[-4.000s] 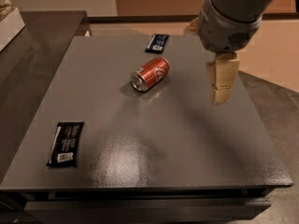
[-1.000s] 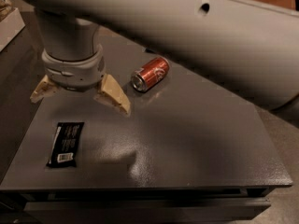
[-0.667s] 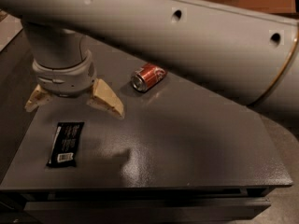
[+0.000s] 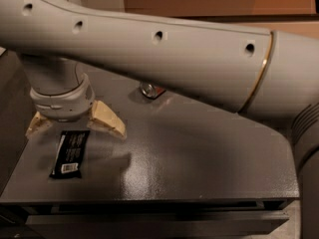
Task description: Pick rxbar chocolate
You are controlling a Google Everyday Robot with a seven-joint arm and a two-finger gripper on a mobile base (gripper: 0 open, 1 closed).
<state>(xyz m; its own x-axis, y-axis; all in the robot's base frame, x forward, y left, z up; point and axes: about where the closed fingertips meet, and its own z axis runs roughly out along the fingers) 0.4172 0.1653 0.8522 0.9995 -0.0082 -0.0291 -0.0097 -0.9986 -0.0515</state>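
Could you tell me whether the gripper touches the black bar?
No: in the camera view the gripper straddles the flat black wrapper bar, still above it.

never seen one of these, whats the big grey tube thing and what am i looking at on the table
This is a single camera view looking down on a dark grey metal table; where the camera is mounted is not known. The big pale grey tube across the top is the robot's one arm. At its end, on the left, is the gripper, the part that grasps things. Its two tan jaws are spread open and hold nothing. It is over the far end of a flat black wrapper bar with white print and a barcode patch, with one jaw out to each side. The bar lies flat near the table's front left corner. Further back, a red soda can peeks out from under the arm, mostly hidden.
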